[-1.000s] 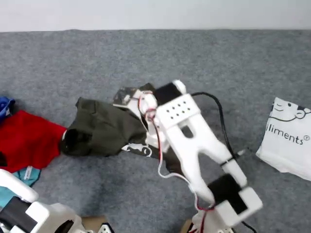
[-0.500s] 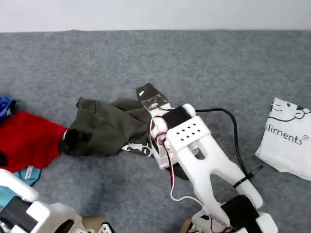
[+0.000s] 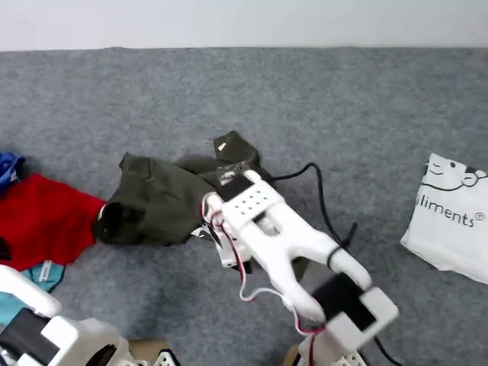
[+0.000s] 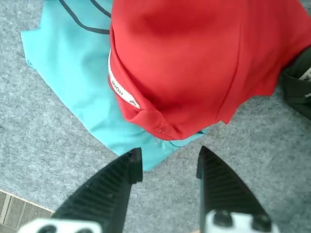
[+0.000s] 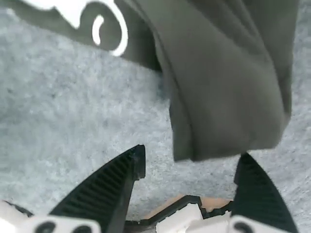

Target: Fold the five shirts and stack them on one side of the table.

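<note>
A crumpled dark olive shirt [image 3: 156,200] lies mid-table, and my right arm [image 3: 263,229] stretches over its right part. My right gripper [image 5: 190,158] is open just above the mat, with a folded edge of the olive shirt [image 5: 218,97] reaching down between its fingers. The shirt's white print [image 5: 97,19] shows beyond. My left gripper [image 4: 167,155] hangs open over the near edge of a red shirt [image 4: 194,63], which lies on a teal shirt [image 4: 73,73]. Its fingers hold nothing. A folded white shirt [image 3: 454,217] sits at the right edge.
The red shirt [image 3: 38,221] lies at the table's left with a bit of blue cloth [image 3: 6,169] behind it. My left arm's base [image 3: 46,335] is at the front left. A black cable [image 3: 320,194] loops beside the right arm. Grey mat [image 3: 305,99] stretches behind.
My right arm has swung toward the front and left across the olive shirt. The shirt's printed back flap has shifted right and settled. The left arm has not moved.
</note>
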Controlling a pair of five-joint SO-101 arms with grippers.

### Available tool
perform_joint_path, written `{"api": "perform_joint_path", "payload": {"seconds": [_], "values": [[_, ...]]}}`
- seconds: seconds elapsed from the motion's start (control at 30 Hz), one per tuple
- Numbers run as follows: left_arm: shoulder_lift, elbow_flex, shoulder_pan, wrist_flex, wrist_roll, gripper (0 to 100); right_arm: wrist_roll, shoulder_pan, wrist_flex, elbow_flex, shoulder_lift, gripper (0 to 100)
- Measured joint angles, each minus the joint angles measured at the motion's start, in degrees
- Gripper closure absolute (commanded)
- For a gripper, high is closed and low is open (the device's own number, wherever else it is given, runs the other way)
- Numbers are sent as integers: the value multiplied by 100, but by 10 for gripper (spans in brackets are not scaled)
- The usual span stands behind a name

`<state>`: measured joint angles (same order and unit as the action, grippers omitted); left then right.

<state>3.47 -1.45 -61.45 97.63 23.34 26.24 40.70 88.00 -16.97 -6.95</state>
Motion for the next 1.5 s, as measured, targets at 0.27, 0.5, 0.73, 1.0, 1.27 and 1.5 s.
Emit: {"api": "perform_joint_path", "payload": {"seconds": [0.27, 0.5, 0.73, 1.0, 1.27, 1.5], "values": [[0, 0, 0, -18, 0, 809, 26, -193, 132, 949, -1134, 681], [0, -360, 0, -360, 0, 809, 26, -642, 211, 1090, -1486, 737], [0, -404, 79, -431, -9, 809, -26, -1204, 404, 1099, -1538, 993], [0, -431, 290, -448, 9, 809, -607, -1547, 1178, 1125, -1530, 990], [0, -431, 484, -431, 9, 809, -2048, -2321, 1248, 1222, -844, 990], [0, -431, 1213, 44, 0, 809, -4255, -2840, 1248, 1222, 448, 990]]}}
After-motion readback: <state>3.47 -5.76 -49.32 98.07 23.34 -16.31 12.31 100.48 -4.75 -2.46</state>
